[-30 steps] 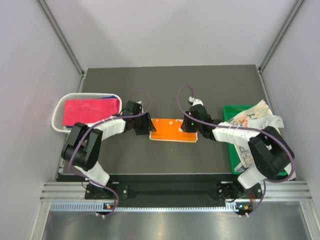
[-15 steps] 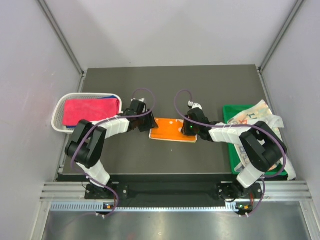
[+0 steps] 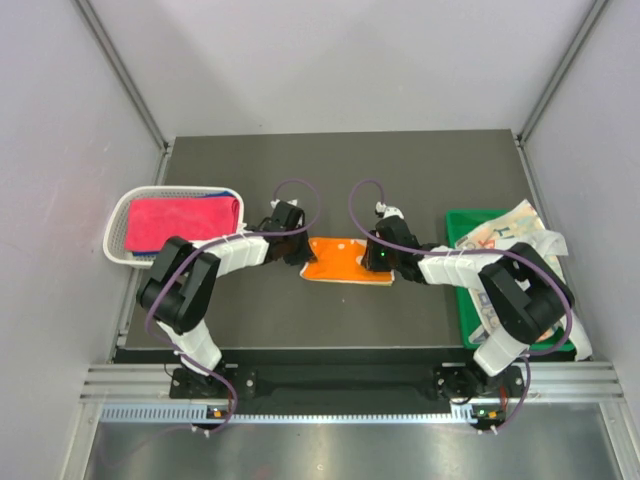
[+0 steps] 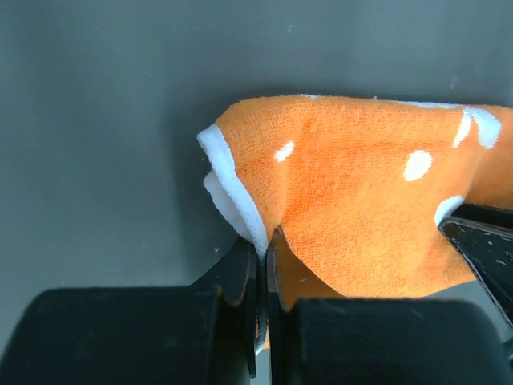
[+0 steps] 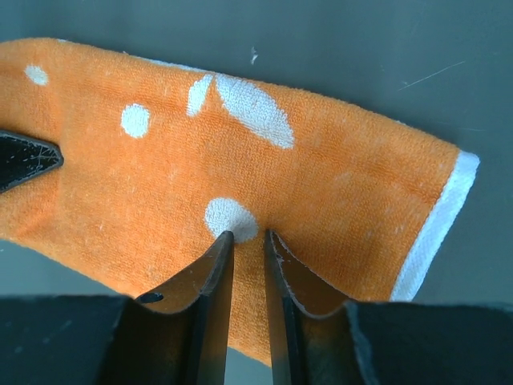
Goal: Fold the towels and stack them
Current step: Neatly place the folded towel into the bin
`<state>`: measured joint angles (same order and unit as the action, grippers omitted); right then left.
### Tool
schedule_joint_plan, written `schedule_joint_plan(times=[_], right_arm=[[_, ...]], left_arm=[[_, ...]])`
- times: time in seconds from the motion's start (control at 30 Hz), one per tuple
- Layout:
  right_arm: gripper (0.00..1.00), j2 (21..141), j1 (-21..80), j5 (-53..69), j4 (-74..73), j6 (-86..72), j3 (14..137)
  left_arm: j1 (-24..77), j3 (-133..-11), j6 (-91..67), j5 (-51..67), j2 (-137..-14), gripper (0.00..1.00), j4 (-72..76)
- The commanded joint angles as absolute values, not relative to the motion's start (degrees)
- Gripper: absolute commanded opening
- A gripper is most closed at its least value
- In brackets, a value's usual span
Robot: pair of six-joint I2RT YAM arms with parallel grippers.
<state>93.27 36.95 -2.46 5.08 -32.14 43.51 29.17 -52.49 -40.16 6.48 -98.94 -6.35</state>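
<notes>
Left gripper [image 4: 260,249] is just now clamping shut on the orange dotted towel [image 4: 361,208] at its hem. Right gripper [image 5: 247,241] is part open over the towel's right part, pinching nothing, and the towel already looks folded.

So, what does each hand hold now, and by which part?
Only the left hand holds the orange dotted towel. The left hand pinches the white-hemmed edge at its left end; the right hand is part open on top near its right end, holding nothing.

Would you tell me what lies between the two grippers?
The orange towel, its left end pinched by the left gripper; the top view shows it.
</notes>
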Motion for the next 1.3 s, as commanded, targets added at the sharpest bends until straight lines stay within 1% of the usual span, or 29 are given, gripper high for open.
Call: schedule_joint_plan(times=[0.0, 0.03, 0.07, 0.2, 0.23, 0.27, 0.4, 0.47, 0.63, 0.73, 1.27], right_arm=[[0.22, 91.15, 36.91, 1.13, 6.50, -32.26, 42.98], [0.23, 90.36, 36.91, 1.84, 6.33, -32.17, 43.33], [0.24, 89.57, 36.91, 2.11, 5.55, -31.99, 43.59], [0.30, 84.92, 36.91, 2.99, 3.61, -30.85, 45.70], [0.30, 84.29, 36.91, 3.08, 3.26, -30.41, 46.49], [0.30, 83.77, 36.83, 3.08, 2.82, -30.15, 46.84], [0.30, 82.44, 36.91, 2.99, 1.06, -28.74, 48.25], [0.30, 82.27, 36.83, 3.08, 0.79, -28.39, 48.69], [0.29, 82.88, 36.83, 3.60, 0.70, -28.12, 49.39], [0.29, 83.67, 36.91, 4.22, 0.88, -28.12, 50.18], [0.27, 85.34, 36.91, 4.83, 0.88, -28.21, 51.50]], left_arm=[[30.32, -53.51, -37.80, 0.54, -99.67, 0.00, -20.45], [30.50, -54.48, -36.57, -3.56, -99.06, 0.00, -21.61], [30.85, -56.93, -35.87, -5.08, -98.10, 0.00, -23.19], [31.03, -63.88, -31.83, -17.02, -95.98, 0.00, -31.19], [30.94, -65.11, -29.90, -19.83, -95.54, 0.00, -34.07], [30.85, -66.08, -29.01, -25.43, -94.58, 0.00, -34.97], [29.53, -70.04, -24.01, -35.57, -91.85, 0.00, -38.58], [27.34, -70.92, -22.25, -38.92, -89.40, 0.00, -39.54], [21.37, -72.59, -15.39, -40.25, -82.90, 0.00, -37.97], [17.68, -74.17, -11.87, -40.26, -81.13, 0.00, -36.65], [6.07, -85.95, -4.04, -33.67, -78.84, 0.00, -39.46]])
